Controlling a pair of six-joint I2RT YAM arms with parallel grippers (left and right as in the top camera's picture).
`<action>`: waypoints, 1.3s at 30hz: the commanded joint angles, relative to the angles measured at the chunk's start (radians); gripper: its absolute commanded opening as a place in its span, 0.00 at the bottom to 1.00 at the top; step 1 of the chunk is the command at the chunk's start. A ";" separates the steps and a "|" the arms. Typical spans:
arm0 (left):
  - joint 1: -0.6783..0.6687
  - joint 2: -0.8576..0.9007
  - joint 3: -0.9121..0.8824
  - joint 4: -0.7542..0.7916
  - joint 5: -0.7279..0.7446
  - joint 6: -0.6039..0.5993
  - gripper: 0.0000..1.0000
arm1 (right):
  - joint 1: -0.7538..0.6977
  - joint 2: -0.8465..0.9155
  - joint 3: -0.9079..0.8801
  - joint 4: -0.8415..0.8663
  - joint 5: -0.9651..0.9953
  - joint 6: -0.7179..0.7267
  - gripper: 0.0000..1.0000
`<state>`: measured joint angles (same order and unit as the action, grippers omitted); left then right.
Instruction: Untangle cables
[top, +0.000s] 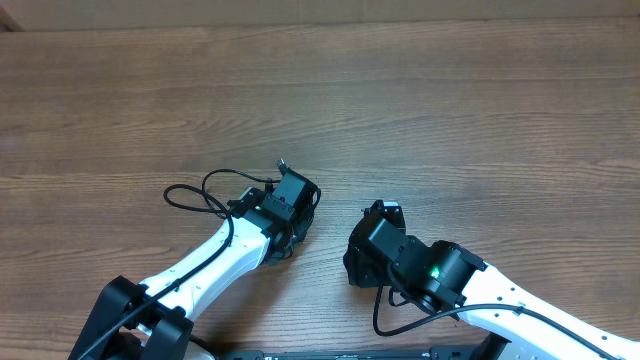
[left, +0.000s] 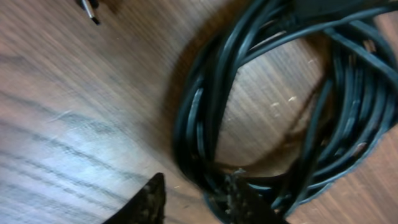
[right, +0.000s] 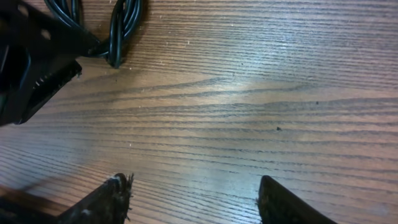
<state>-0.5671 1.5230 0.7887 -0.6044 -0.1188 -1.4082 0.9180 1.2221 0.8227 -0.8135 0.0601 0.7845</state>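
Note:
In the left wrist view the cables (left: 280, 106) lie on the wood as a bundle of thin black cords wound into a loose coil. A small plug (left: 90, 9) rests apart at the top left. My left gripper (left: 194, 199) hangs low over the coil's near edge with its jaws partly open. Its right finger (left: 239, 199) sits on the strands and bare wood shows in the gap. From overhead the left gripper (top: 300, 205) covers most of the coil. My right gripper (right: 199, 199) is open over bare wood, to the right of the cables (right: 118, 31).
The wooden table (top: 450, 110) stretches away beyond both grippers. The left arm's own black wiring (top: 195, 195) loops out to the left of its wrist. The right gripper (top: 375, 215) stands a short gap from the left one. The left gripper's black body (right: 31, 68) fills the right wrist view's left edge.

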 joint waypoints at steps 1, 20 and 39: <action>0.006 0.006 -0.004 -0.001 0.028 -0.036 0.37 | -0.004 -0.019 -0.003 -0.001 0.018 0.001 0.67; 0.128 0.010 -0.003 -0.077 0.008 -0.096 0.35 | -0.004 -0.019 -0.003 -0.001 0.026 0.000 0.71; 0.120 0.043 -0.052 -0.026 0.064 -0.082 0.21 | -0.004 -0.019 -0.003 -0.001 0.029 0.000 0.72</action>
<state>-0.4416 1.5330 0.7689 -0.6273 -0.0776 -1.4899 0.9176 1.2221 0.8227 -0.8154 0.0738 0.7849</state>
